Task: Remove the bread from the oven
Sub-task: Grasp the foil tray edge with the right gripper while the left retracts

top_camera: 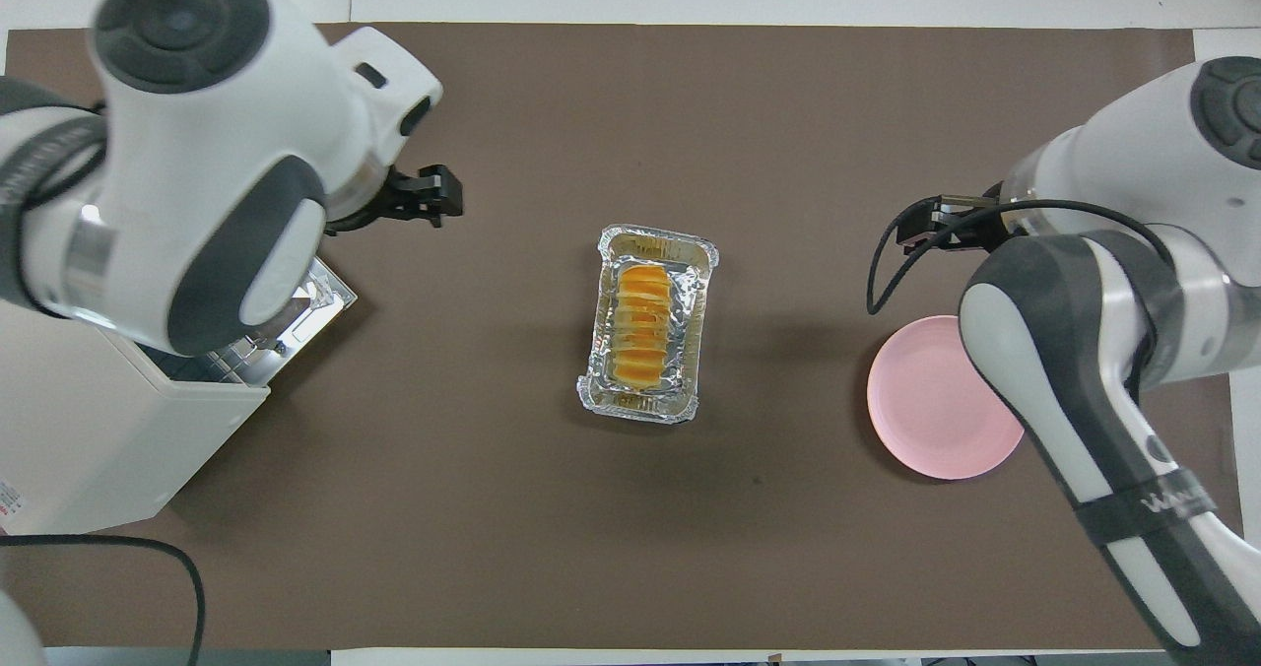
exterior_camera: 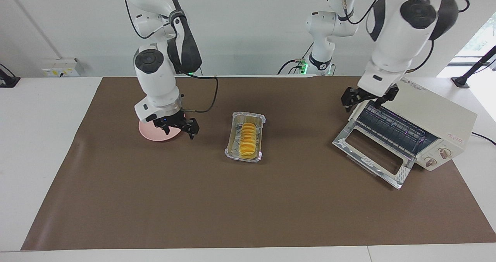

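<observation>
bread [exterior_camera: 247, 139] is out of the oven [exterior_camera: 421, 120]: you see it lying in the foil tray [exterior_camera: 234, 138] on the brown mat [exterior_camera: 248, 207], about mid-table, roughly centred between the mat's two short edges and closer to the robots' long edge than to the outer one. tray's long axis runs toward and away from the robots, loaf along it, ridges crosswise. nothing is touching tray or bread. oven sits at the left arm's end of the table, near that short edge of the mat, door [exterior_camera: 372, 154] dropped fully open and lying flat, wire rack [exterior_camera: 391, 127] visible inside, two knobs on the front panel. left gripper [exterior_camera: 368, 98] hangs in the air over the oven's top corner by the rack opening, fingers apart, holding nothing. right gripper [exterior_camera: 179, 126] hangs low over the pink plate [exterior_camera: 149, 134], at the plate's edge toward the tray; fingers apart, empty; it isn't touching the plate. plate sits toward the right arm's end of the mat, well apart from the tray, about as near to the robots as the tray is.
</observation>
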Robot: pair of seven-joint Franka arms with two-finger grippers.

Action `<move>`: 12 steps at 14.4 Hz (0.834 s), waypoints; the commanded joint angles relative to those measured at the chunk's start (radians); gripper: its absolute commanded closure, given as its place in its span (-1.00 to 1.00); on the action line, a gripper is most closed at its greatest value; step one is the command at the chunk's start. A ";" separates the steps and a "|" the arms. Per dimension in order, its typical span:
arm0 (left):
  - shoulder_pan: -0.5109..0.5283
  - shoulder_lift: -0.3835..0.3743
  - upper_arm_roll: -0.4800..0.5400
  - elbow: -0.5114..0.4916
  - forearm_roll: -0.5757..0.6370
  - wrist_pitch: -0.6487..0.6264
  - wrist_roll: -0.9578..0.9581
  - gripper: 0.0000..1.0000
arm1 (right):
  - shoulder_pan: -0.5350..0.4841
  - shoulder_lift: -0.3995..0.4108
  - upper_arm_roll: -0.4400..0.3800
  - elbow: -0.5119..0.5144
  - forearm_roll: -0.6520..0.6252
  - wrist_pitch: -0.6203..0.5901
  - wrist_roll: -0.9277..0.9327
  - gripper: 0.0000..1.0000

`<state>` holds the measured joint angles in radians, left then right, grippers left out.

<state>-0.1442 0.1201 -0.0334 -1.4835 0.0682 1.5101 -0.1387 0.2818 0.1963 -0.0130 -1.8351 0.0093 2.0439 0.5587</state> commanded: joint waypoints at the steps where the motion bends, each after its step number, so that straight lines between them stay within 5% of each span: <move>1: 0.015 -0.094 -0.013 -0.063 -0.016 -0.094 0.028 -1.00 | 0.075 0.079 -0.005 0.086 0.011 -0.010 0.160 -1.00; 3: 0.018 -0.167 -0.011 -0.124 -0.018 -0.114 0.028 -1.00 | 0.140 0.130 -0.005 0.109 -0.002 -0.005 0.255 -1.00; 12: 0.084 -0.175 -0.017 -0.133 -0.093 -0.085 0.028 -1.00 | 0.254 0.186 -0.005 -0.045 -0.040 0.182 0.366 -0.99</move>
<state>-0.0687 -0.0322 -0.0457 -1.5879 -0.0059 1.4018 -0.1146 0.5236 0.3923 -0.0149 -1.8246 -0.0022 2.1646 0.9180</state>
